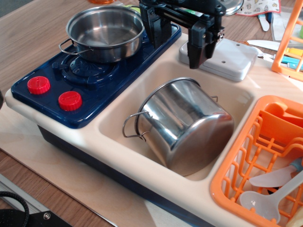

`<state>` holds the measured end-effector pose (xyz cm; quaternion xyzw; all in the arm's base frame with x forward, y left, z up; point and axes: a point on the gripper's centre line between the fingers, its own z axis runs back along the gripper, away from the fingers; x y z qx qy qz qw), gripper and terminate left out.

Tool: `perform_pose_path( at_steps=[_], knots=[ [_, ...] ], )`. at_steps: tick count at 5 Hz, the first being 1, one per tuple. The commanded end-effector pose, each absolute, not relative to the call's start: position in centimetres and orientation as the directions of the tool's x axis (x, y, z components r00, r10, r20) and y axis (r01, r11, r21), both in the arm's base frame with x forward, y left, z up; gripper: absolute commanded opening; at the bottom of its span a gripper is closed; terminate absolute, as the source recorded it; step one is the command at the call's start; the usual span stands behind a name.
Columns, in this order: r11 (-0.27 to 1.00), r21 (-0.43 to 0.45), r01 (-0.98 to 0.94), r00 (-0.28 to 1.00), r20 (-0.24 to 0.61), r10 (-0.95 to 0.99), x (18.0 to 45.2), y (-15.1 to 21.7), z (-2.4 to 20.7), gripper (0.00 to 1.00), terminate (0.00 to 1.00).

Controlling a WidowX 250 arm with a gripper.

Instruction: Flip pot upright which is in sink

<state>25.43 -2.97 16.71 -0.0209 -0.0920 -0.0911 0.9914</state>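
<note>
Lying tipped over in the sink (156,78), the pot (187,125) is not yet upright; the claw (201,49) hovers above at top centre, whether spread I cannot tell.

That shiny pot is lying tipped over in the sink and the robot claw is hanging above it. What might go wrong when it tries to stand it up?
1. The pot is smooth, rounded steel lying tilted, so the gripper may slip off its wall.
2. It nearly fills the sink; turning it could jam it against the sides.
3. The thin loop handle is a small target, easy to miss.
</note>
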Motion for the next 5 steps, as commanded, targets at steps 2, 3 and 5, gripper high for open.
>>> perform_pose_path(
  at_steps=[2, 3, 5],
  knots=[
    [0.967, -0.182, 0.18, 0.978, 0.137, -0.157, 25.8, -3.0, 16.0, 1.0, 0.0],
    [0.956, -0.249, 0.154, 0.983, 0.141, -0.121, 25.4, -3.9, 15.4, 1.0, 0.0],
    [0.934, -0.35, 0.075, 0.986, 0.164, -0.017, 24.0, -5.9, 13.4, 1.0, 0.0]
  ],
)
